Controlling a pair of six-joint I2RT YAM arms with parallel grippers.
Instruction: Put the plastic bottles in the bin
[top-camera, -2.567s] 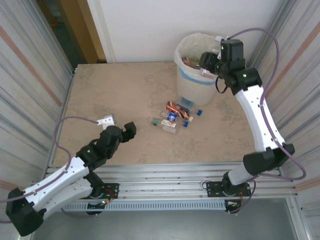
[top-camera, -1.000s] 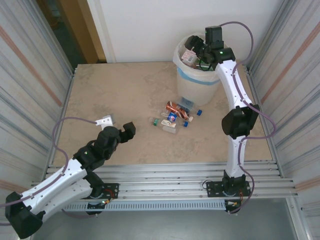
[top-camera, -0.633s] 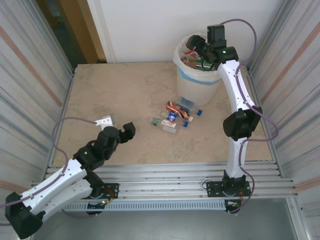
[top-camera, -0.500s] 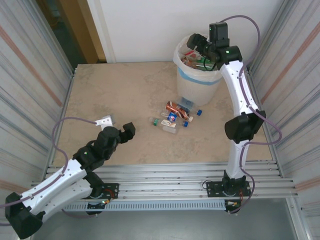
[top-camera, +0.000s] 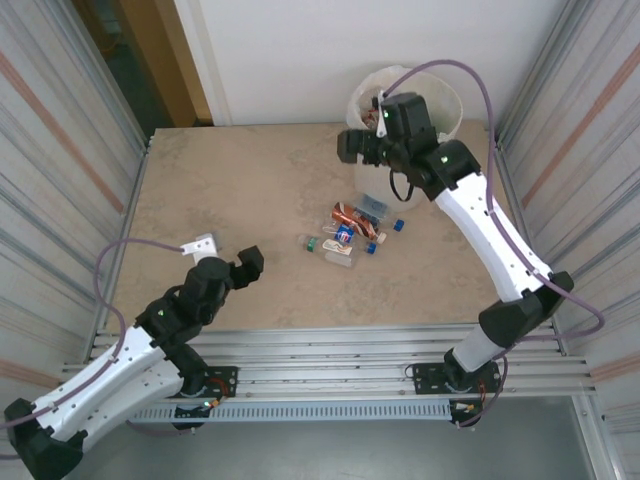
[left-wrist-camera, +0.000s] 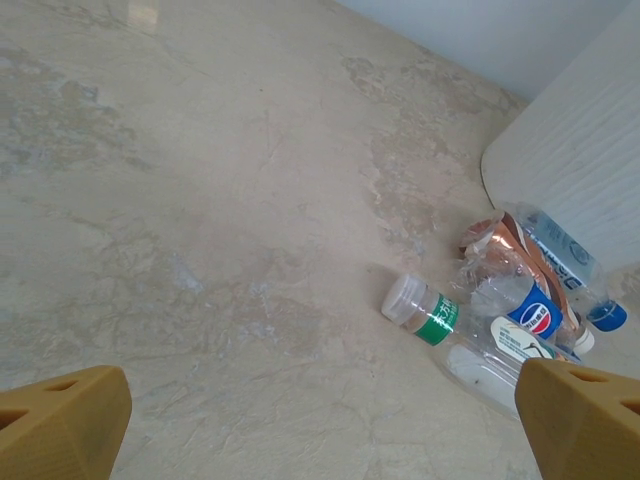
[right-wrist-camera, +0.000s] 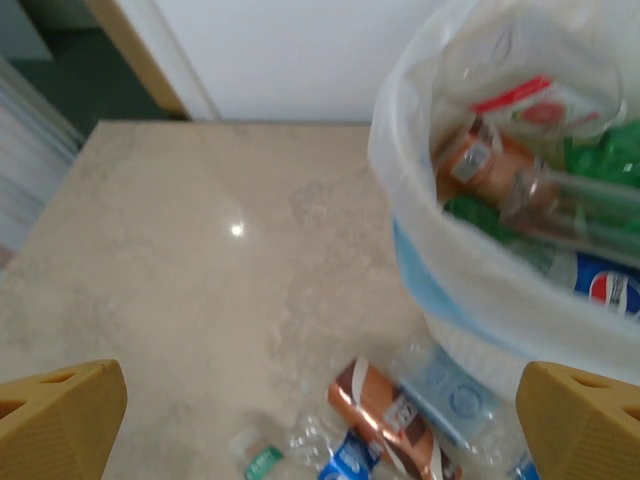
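Bin (right-wrist-camera: 420, 275), far right on the table (top-camera: 220, 180), holds green, brown and clear bottles (right-wrist-camera: 480, 160); loose bottles (top-camera: 350, 230) lie just beside it. Left gripper (left-wrist-camera: 320, 420) and right gripper (right-wrist-camera: 320, 420) gape wide, empty.

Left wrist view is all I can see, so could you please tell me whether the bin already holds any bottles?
Observer: Yes, the bin holds several bottles, green and brown-orange ones among them.
Operator: Thank you. Is the right gripper carrying one?
Observer: No, the right gripper is open and empty, hovering beside the bin, above the table.
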